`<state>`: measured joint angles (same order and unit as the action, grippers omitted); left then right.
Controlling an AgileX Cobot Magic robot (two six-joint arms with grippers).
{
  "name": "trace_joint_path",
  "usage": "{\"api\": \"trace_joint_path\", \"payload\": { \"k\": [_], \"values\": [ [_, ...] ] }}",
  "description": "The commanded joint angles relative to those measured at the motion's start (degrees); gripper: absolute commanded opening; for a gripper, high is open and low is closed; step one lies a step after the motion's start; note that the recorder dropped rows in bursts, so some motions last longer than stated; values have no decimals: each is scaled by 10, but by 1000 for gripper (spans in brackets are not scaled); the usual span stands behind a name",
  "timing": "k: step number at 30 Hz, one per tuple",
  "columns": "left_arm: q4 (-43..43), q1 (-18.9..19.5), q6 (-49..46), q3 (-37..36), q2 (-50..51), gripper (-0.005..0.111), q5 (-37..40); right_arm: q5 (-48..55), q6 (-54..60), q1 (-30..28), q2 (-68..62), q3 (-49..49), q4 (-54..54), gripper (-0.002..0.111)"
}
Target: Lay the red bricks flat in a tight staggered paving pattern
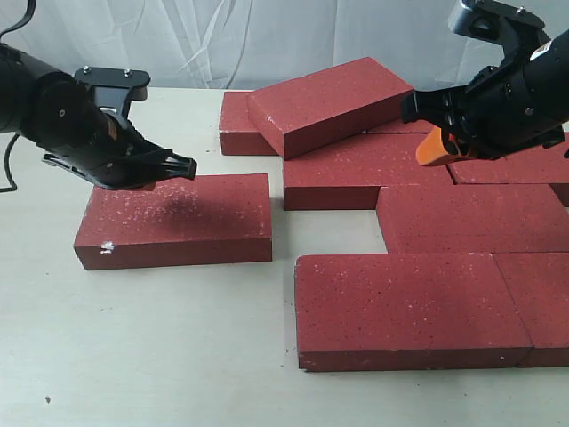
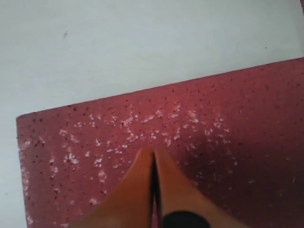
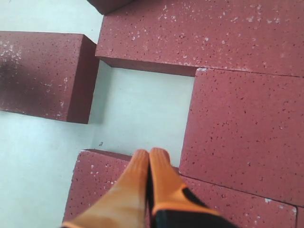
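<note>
Lone red brick [image 1: 178,218] is laid flat on table [image 1: 133,356], apart from paved red bricks [image 1: 462,218]. Left claw [image 2: 153,159] is clenched empty over it; right claw [image 3: 150,156] is clenched empty too. The brick should be pushed squarely rightward, kept flat, until touching.

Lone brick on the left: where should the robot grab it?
Probably from above, clamping the two long side faces of the lone brick near its middle: it lies flat with bare table along both. The left gripper is over it, shut.
</note>
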<state>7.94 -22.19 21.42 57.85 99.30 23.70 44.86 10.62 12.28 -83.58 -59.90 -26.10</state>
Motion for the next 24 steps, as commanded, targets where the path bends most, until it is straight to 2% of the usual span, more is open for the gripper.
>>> {"api": "trace_joint_path", "payload": {
  "k": [1, 10, 24],
  "values": [
    [-39, -3, -35, 1, 4, 0, -16, -5, 3, -1, 0, -2, 0, -1],
    [-55, -3, -71, 1, 4, 0, -17, -5, 3, -1, 0, -2, 0, -1],
    [-71, -3, -72, -7, 4, 0, -25, -5, 3, -1, 0, -2, 0, -1]
  ]
}}
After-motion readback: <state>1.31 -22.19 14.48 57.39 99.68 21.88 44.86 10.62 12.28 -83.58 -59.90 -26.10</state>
